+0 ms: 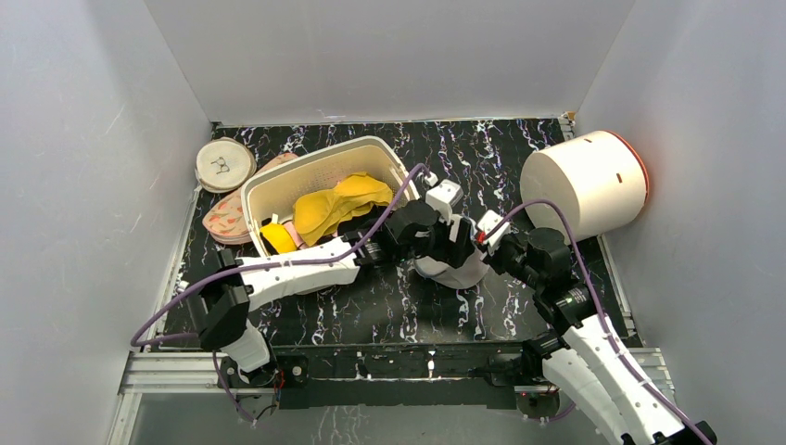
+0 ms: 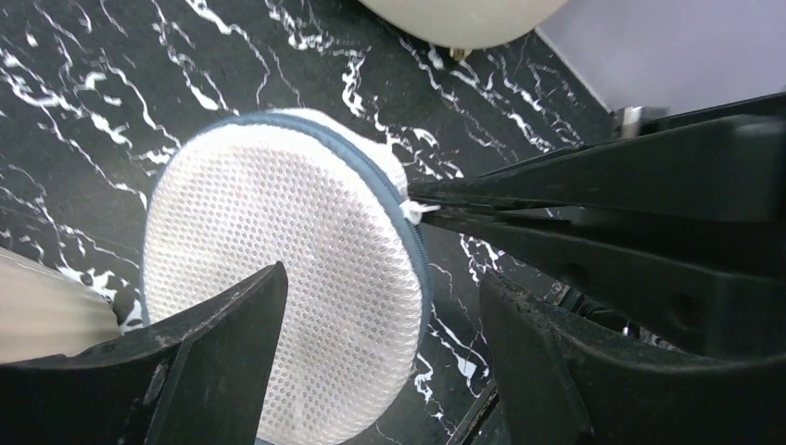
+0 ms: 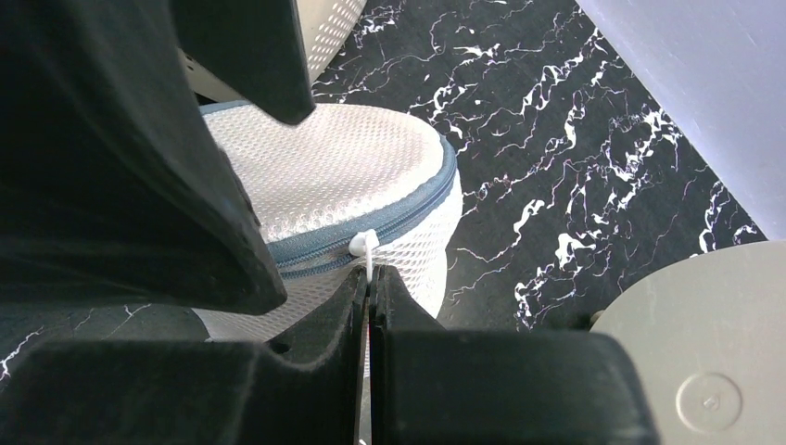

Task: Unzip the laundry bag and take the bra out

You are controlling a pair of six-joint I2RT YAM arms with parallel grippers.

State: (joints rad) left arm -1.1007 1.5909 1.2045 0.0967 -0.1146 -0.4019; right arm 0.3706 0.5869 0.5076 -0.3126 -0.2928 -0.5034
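Observation:
The laundry bag, a small white mesh drum with a blue zip round its lid, stands on the black marbled table between both grippers. My left gripper hangs open just above it, one finger over the mesh lid and the other past the rim. My right gripper is shut on the white zip pull at the bag's side. Seen from the left wrist, its thin tips pinch the zip pull. The zip looks closed where visible. The bra is hidden.
A white perforated basket behind the left arm holds yellow cloths. A cream disc and a pink patterned disc lie to its left. A large white drum lies on its side at the back right.

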